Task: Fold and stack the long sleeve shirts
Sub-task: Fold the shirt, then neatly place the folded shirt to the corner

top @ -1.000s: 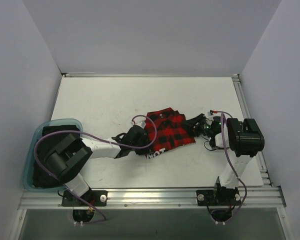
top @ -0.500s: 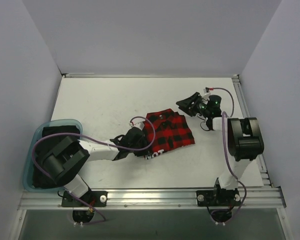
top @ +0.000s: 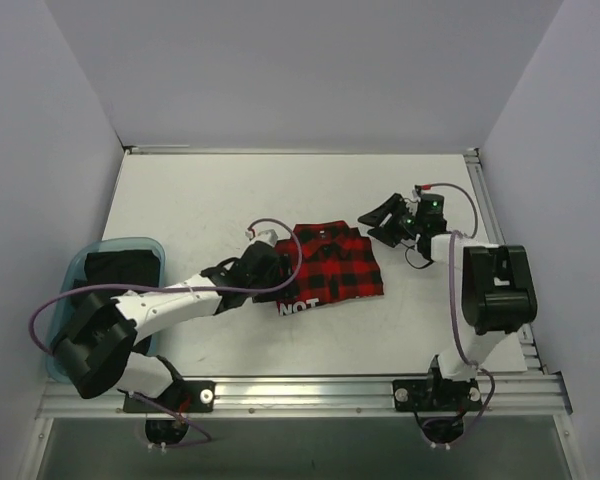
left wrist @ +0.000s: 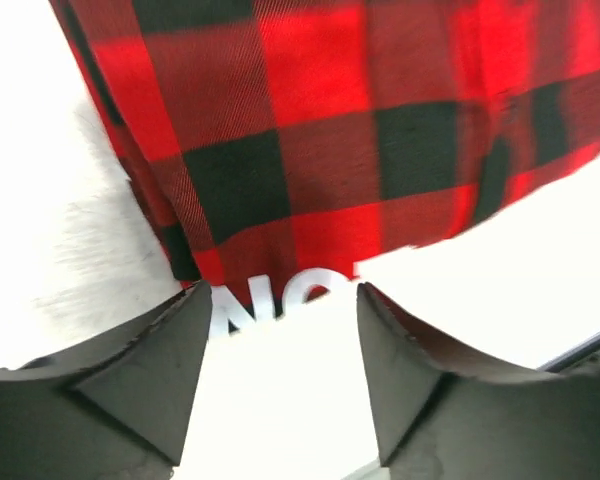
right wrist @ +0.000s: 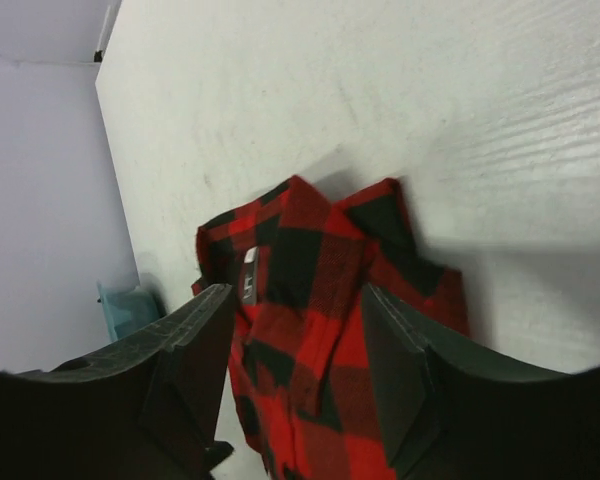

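On worktop (top: 200,200), flannel shirt (top: 332,265) lay folded. Left pincer (left wrist: 285,295), spread empty at hem, should nudge edges square; right pincer (right wrist: 298,292) gaped, clear.

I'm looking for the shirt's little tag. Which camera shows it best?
Right wrist view: the grey label sits plainly near the collar of the shirt. The top view is too far to make it out; the left wrist view shows only the hem.
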### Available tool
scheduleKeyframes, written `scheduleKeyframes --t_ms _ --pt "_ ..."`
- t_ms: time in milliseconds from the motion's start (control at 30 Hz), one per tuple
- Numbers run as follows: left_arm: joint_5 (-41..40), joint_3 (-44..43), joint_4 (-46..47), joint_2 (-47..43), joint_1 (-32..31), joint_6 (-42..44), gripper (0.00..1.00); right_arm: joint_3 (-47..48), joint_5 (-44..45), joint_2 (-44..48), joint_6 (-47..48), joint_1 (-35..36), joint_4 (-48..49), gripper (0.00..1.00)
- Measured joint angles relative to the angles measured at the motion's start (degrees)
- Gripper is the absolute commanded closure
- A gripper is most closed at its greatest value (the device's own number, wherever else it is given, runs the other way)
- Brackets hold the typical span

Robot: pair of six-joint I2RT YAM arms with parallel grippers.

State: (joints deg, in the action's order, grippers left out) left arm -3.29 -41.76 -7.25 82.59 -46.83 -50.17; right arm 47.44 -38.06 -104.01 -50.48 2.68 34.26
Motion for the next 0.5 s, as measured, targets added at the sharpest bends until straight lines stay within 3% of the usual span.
scheduleKeyframes --t_ms 33,133,300,500 --pt "-0.7 -1.3 -2.1 -1.4 0.2 0.7 0.14 -0.3 1.0 3.2 1.1 0.0 -2.7 0.43" --pt "-2.1 -6.3 -7.8 -6.3 2.0 3.7 0.02 -1.7 5.0 13.8 3.3 0.0 -9.3 0.31" --pt "-2.3 -12.3 -13.6 -13.9 11.0 9.7 0.03 -7.0 14.8 34.1 3.6 2.6 -20.7 0.14" --pt "-3.4 -13.1 -19.6 -19.9 23.4 16.7 0.03 -17.4 24.2 51.0 -4.4 11.8 -30.5 0.12"
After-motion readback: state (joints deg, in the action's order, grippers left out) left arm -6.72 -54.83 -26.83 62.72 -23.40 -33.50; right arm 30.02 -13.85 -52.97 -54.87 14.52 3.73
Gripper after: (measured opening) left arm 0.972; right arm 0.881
